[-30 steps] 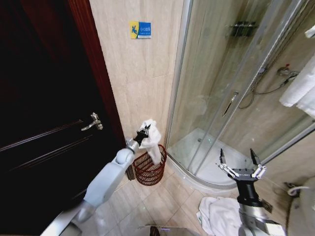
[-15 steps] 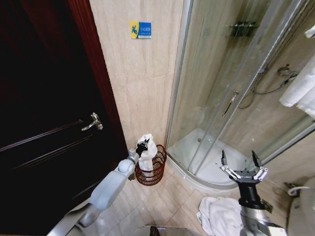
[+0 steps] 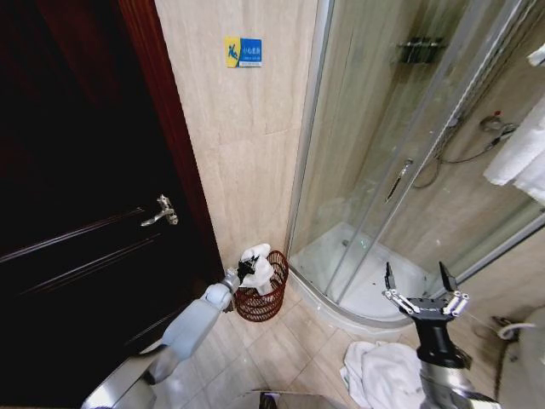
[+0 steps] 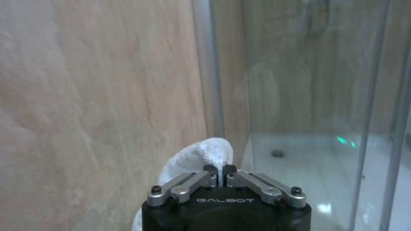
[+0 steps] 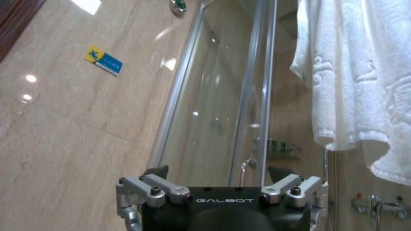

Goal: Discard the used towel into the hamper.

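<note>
The left arm has dropped over the last second — the towel [image 3: 258, 267], earlier held high above the hamper [image 3: 261, 288], now sits at the hamper's rim, its lower part apparently inside the basket. The left gripper [image 3: 247, 267] is pinched shut on the cloth; in the left wrist view its fingers [image 4: 192, 182] meet on a white fold of towel [image 4: 207, 153]. Judging from this, the drop is nearly done and only the release remains.

The hamper stands on the tiled floor [image 3: 281, 349] against the beige wall [image 3: 247, 153], between the dark door [image 3: 77, 213] and the glass shower [image 3: 400, 153]. More white towels [image 3: 379, 375] lie on the floor well to the right of the hamper, below the right gripper [image 3: 422, 287], which hangs idle with its fingers spread wide — it has sunk only slightly. A blue-and-yellow sign [image 3: 243, 52] sits on the wall high above the hamper.
</note>
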Robot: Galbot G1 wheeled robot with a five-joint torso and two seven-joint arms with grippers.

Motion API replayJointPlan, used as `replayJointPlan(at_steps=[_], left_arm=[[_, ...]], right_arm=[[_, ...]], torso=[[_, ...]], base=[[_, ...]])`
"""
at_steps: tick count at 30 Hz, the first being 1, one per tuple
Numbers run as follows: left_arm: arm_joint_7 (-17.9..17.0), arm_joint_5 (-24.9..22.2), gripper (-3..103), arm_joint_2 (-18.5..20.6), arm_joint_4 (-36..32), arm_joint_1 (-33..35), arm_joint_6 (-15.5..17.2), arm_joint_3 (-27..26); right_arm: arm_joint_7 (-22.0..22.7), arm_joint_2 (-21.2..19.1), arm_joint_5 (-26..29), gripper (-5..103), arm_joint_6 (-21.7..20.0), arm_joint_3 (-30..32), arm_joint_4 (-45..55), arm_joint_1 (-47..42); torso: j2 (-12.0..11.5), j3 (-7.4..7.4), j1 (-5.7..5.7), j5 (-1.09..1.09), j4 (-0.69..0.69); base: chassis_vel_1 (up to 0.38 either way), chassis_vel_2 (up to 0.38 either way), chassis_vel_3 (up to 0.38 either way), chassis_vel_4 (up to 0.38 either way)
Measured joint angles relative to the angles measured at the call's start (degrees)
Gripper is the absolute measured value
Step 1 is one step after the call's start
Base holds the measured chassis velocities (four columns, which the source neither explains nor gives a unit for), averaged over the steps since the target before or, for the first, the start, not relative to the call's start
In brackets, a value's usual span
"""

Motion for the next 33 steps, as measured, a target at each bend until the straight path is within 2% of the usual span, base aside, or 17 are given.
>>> replayJointPlan(at_steps=[2,5,6,8,10,15,19,25,26,28,30,31,33], left_arm=[[0.1,1.4,2,-0.5,2.0,-1.0,-0.8,0.5],[1.4,8.6,2,-3.1,11.7,-5.2,-5.8,0.6],[1.4,8.6,2,-3.1,11.7,-5.2,-5.8,0.6],[2.5,11.2,2,-4.7,17.5,-7.6,-7.6,0.7],[3.0,12.1,2,-6.1,21.1,-9.3,-8.0,0.7],[3.6,13.8,2,-7.7,24.2,-11.3,-8.2,0.6],[3.4,18.1,2,-10.1,28.3,-13.6,-9.0,-0.8],[2.3,22.5,2,-11.3,29.4,-14.9,-8.0,-1.1],[2.0,23.1,-1,-11.5,29.6,-14.9,-7.5,-1.0],[1.6,23.7,2,-11.6,29.7,-14.8,-6.9,-0.8],[-0.1,25.5,12,-12.0,29.8,-14.3,-5.8,-0.4],[-0.1,25.5,12,-12.0,29.8,-14.3,-5.8,-0.4],[-1.1,26.4,23,-12.3,29.7,-14.1,-5.0,-0.4]], right_arm=[[-0.1,0.0,0.1,100,0.1,0.0,-0.4,0.2],[-0.5,0.0,0.4,100,0.3,-0.2,-0.8,0.2],[-0.5,0.0,0.4,100,0.3,-0.2,-0.8,0.2],[-0.5,0.0,0.5,100,0.4,-0.1,-1.1,0.5],[-0.4,0.0,0.9,100,0.4,0.1,-1.6,1.0],[-0.4,0.0,1.1,100,0.3,0.3,-2.2,1.4],[-0.4,0.0,1.7,100,-0.3,0.6,-3.1,2.1],[-0.5,0.0,3.9,100,-1.4,2.1,-3.7,3.0],[-0.5,0.0,4.1,100,-1.5,2.2,-3.7,3.2],[-0.6,0.0,4.2,100,-1.5,2.2,-3.8,3.2],[-0.8,0.0,4.3,100,-1.5,2.3,-4.1,3.2],[-0.8,0.0,4.3,100,-1.5,2.3,-4.1,3.2],[-1.1,0.0,4.4,100,-1.4,2.3,-4.4,3.1]], torso=[[0.0,0.0,0.0,0.0,0.0],[0.0,0.0,0.0,0.0,-0.01],[0.0,0.0,0.0,0.0,-0.01],[0.0,0.0,0.01,0.01,0.0],[0.0,0.0,0.0,0.01,0.01],[0.0,0.0,0.0,0.01,-0.02],[0.0,0.0,0.0,0.01,0.0],[0.0,0.0,0.0,0.02,-0.01],[0.0,0.0,0.01,0.01,0.0],[0.0,0.0,0.01,0.01,0.0],[0.0,0.0,0.0,0.01,0.01],[0.0,0.0,0.0,0.01,0.01],[0.0,0.0,0.0,0.01,0.01]], base=[[0.0,0.0,0.0,0.0],[0.0,0.0,0.0,0.0],[0.0,0.0,0.0,0.0],[0.0,0.0,0.0,0.0],[0.0,0.0,0.0,0.0],[0.0,0.0,0.0,0.0],[0.0,0.0,0.0,0.0],[0.0,0.0,0.0,0.0],[0.0,0.0,0.0,0.0],[0.0,0.0,0.0,0.0],[0.0,0.0,0.0,0.0],[0.0,0.0,0.0,0.0],[0.0,0.0,0.0,0.0]])
